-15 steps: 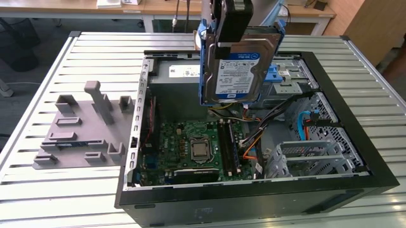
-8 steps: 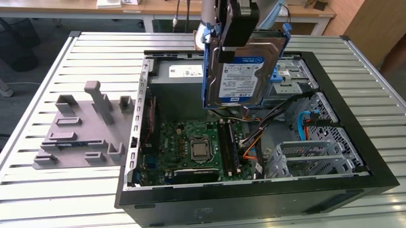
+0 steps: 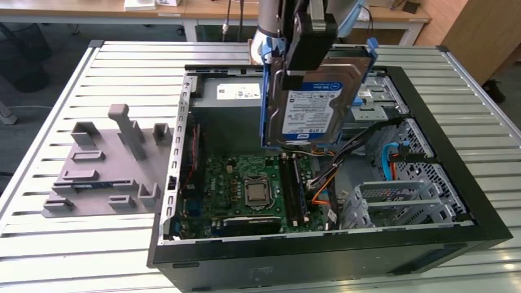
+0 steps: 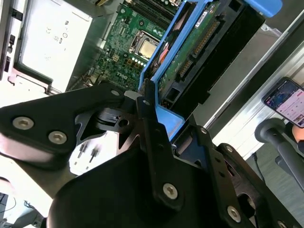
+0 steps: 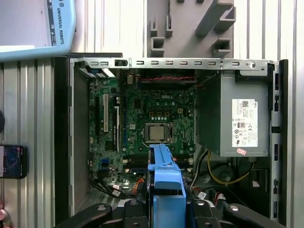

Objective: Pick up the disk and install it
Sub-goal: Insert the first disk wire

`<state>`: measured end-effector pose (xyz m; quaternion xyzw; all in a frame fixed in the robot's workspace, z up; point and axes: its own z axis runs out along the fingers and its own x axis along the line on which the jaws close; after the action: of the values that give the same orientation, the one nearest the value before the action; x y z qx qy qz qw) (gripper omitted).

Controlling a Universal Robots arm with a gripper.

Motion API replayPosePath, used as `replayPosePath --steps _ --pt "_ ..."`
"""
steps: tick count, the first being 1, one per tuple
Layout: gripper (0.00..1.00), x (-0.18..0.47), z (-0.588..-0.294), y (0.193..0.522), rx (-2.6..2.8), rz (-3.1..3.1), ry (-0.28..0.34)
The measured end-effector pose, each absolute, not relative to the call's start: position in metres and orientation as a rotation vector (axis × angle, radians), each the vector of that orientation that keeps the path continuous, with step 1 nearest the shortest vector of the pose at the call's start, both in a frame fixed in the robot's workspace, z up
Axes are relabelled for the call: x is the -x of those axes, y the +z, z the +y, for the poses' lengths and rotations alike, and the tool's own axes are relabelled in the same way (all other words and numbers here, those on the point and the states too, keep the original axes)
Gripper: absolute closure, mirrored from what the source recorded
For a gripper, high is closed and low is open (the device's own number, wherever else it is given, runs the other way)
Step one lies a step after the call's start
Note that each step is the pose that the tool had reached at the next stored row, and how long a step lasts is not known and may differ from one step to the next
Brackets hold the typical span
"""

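Arm [image 3: 281,18] upright, gripper [image 3: 305,46] downward

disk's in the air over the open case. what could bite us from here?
1. The gripper holds the disk by its upper end, so it hangs long; a tilt could jam its blue rails.
2. The loose cables beside it could snag.
3. A slip would drop it onto the motherboard below.

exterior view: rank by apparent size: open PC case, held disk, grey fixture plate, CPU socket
1. PC case: largest by far.
2-3. Disk in the tool and the grey fixture plate: similar apparent area; the disk is raised above the case, probably nearer the camera, so I won't rank them.
4. CPU socket: smallest.
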<state>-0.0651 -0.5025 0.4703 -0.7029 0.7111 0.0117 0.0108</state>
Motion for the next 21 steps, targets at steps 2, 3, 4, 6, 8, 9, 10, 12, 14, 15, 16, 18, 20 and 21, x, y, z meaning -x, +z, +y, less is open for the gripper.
replayPosePath --steps 2,3,4,6,8,9,10,12,14,15,16,18,20,21 --pt "0.64 0.063 -0.503 0.470 2.193 2.219 0.037" --pt "0.64 0.060 -0.503 0.470 2.193 2.219 0.036" --pt "0.64 0.058 -0.503 0.470 2.193 2.219 0.036" --pt "0.64 0.055 -0.503 0.470 2.193 2.219 0.037" --pt "0.64 0.054 -0.505 0.469 2.192 2.220 0.037" --pt "0.64 0.054 -0.507 0.469 2.191 2.221 0.037" --pt "0.64 0.054 -0.510 0.468 2.189 2.223 0.036" --pt "0.64 0.054 -0.515 0.467 2.187 2.225 0.036" --pt "0.64 0.054 -0.519 0.466 2.186 2.225 0.037" --pt "0.64 0.053 -0.519 0.466 2.187 2.225 0.037" --pt "0.64 0.050 -0.519 0.466 2.187 2.225 0.036" --pt "0.64 0.045 -0.519 0.465 2.187 2.225 0.036" --pt "0.64 0.040 -0.519 0.465 2.187 2.225 0.036" --pt "0.64 0.038 -0.519 0.465 2.187 2.225 0.036"
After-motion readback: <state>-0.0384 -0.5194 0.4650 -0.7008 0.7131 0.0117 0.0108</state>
